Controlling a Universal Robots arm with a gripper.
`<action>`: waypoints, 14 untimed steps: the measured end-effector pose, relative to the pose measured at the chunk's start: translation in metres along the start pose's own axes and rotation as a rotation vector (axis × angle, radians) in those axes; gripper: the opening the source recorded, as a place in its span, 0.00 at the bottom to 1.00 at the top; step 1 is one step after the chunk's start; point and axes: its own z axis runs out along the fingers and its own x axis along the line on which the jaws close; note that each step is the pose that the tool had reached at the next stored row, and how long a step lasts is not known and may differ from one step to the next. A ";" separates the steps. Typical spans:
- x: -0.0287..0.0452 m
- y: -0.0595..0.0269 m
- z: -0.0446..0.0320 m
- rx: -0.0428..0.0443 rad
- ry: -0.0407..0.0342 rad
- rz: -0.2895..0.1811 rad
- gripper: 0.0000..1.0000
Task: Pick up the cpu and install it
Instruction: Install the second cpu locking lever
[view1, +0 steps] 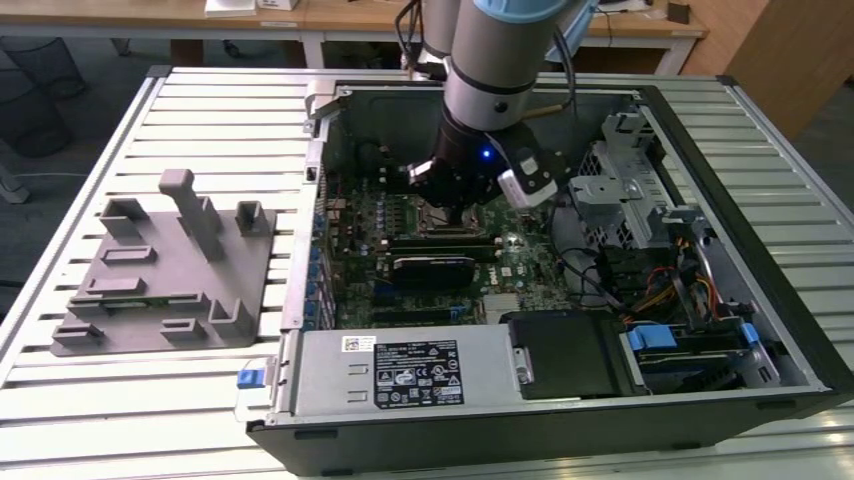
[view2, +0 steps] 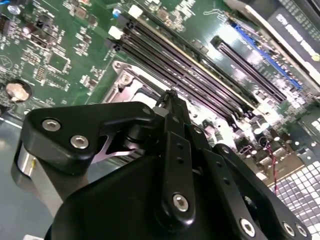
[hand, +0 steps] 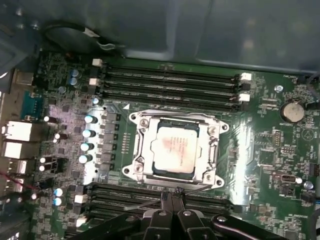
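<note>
The cpu (hand: 175, 150), a small square chip with a pale silver top, lies flat inside the metal socket frame (hand: 216, 150) on the green motherboard. In the first wrist view my gripper (hand: 172, 194) is just beside the socket's edge with its two black fingers pressed together and nothing between them; it does not touch the chip. The second wrist view has the shut gripper (view2: 170, 96) over the socket corner next to the memory slots (view2: 200, 75). In the exterior view the gripper (view1: 461, 215) reaches down into the open computer case (view1: 801, 300).
Memory slots (hand: 170, 82) run along both sides of the socket, and capacitors (hand: 87, 145) stand beside it. A power supply (view1: 400, 370) and drive cage (view1: 627, 160) crowd the case. A grey pegged tray (view1: 160, 270) sits on the slatted table at the exterior view's left.
</note>
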 end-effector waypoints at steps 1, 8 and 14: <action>0.0010 -0.0003 0.0001 -0.0001 0.0000 0.000 0.11; 0.0065 -0.0003 0.0039 -0.0002 0.0000 0.000 0.11; 0.0074 -0.0007 0.0090 -0.0124 0.0008 -0.001 0.11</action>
